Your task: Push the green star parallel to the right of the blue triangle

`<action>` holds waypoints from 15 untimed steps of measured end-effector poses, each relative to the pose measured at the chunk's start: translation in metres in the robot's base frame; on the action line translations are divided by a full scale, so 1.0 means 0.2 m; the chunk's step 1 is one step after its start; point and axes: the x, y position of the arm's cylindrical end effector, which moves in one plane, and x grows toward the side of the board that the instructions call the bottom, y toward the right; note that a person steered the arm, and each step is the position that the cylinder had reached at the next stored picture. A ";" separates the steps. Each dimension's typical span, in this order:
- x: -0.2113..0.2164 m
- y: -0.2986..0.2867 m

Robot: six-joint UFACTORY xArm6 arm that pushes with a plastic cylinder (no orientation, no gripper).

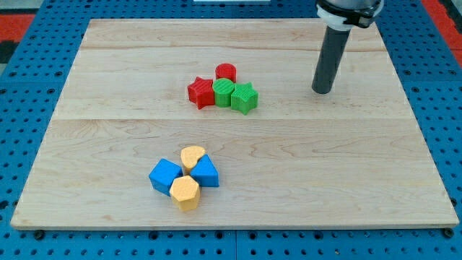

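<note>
The green star point(245, 97) lies near the board's middle top, at the right end of a tight cluster. It touches a green round block point(223, 92). The blue triangle point(206, 172) lies lower, left of centre, in a second cluster. My tip point(322, 91) rests on the board well to the right of the green star, at about its height, apart from every block.
A red star point(201, 92) and a red cylinder point(226, 72) complete the top cluster. A blue cube point(165, 176), a yellow heart point(192, 157) and a yellow hexagon point(185, 193) crowd the blue triangle. The wooden board point(361, 180) lies on a blue pegboard.
</note>
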 end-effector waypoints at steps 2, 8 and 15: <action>-0.16 0.13; -0.47 -0.01; -0.04 -1.18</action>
